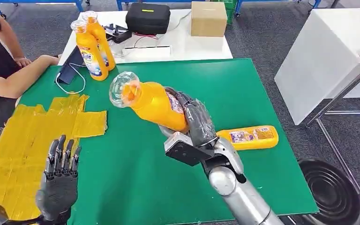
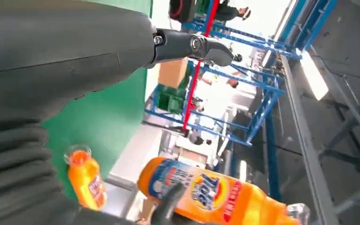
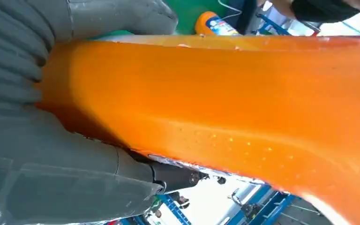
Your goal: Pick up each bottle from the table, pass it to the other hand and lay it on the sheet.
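Observation:
My right hand [image 1: 194, 119] grips an orange bottle [image 1: 154, 103] with a clear cap, lifted above the green table [image 1: 262, 93] and tilted with the cap toward the left. The same bottle [image 3: 243, 98] fills the right wrist view, wrapped by that hand [image 3: 51, 154]. My left hand [image 1: 60, 176] is open, fingers straight and apart, low at the left over the yellow sheet [image 1: 23, 145]. The left wrist view shows its thumb [image 2: 192, 47] and the held bottle [image 2: 211, 194]. Another bottle [image 1: 251, 137] lies flat right of my right hand. Two bottles [image 1: 93, 47] stand upright at the table's far left.
A person's arm [image 1: 23, 75] rests on the table's far left edge beside a dark pouch with a white cable [image 1: 70, 70]. A white table behind holds a black case [image 1: 147, 18] and a cardboard box [image 1: 208, 18]. A white cabinet [image 1: 323, 56] stands to the right.

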You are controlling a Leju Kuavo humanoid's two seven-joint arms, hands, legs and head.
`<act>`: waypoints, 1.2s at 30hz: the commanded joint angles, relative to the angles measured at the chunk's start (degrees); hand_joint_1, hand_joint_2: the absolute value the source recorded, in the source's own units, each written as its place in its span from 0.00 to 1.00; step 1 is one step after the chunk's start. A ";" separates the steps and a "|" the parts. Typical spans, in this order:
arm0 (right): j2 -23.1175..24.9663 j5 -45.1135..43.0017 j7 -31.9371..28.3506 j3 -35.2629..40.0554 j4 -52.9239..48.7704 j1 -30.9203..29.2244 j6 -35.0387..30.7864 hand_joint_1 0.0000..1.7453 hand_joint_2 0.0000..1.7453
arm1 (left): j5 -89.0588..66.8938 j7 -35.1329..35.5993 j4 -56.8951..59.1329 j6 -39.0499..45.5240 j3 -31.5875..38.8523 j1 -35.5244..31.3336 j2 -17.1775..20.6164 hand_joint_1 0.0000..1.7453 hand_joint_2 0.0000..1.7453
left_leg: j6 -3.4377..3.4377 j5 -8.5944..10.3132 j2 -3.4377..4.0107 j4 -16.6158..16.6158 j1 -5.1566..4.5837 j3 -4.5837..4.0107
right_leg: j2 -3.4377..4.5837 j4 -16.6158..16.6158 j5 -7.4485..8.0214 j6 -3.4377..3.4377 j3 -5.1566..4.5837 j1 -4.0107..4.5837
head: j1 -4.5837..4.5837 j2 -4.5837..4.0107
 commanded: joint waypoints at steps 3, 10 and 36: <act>2.23 -1.28 -0.12 3.56 8.73 -4.03 1.70 1.00 1.00 | -1.66 0.12 1.92 0.20 -1.56 -1.23 1.45 0.00 1.00 | -0.06 -0.06 0.11 0.00 -0.04 0.10 | 0.15 0.01 -0.01 -0.02 0.04 -0.02 | -0.02 0.00; 8.87 1.06 0.40 13.67 17.81 -5.18 4.51 1.00 1.00 | -10.42 -3.74 -1.86 6.59 -9.66 -2.57 1.10 0.00 1.00 | -0.07 -0.02 0.14 -0.01 -0.06 0.02 | 0.15 0.01 0.02 -0.03 -0.06 -0.02 | -0.02 0.00; 13.44 3.15 0.62 24.50 29.73 -5.89 5.74 1.00 1.00 | -13.62 -4.78 -0.25 9.71 -11.43 -3.91 1.20 0.00 1.00 | -0.07 -0.02 0.01 -0.04 -0.02 -0.01 | 0.01 -0.04 -0.02 -0.02 -0.07 0.01 | -0.02 0.00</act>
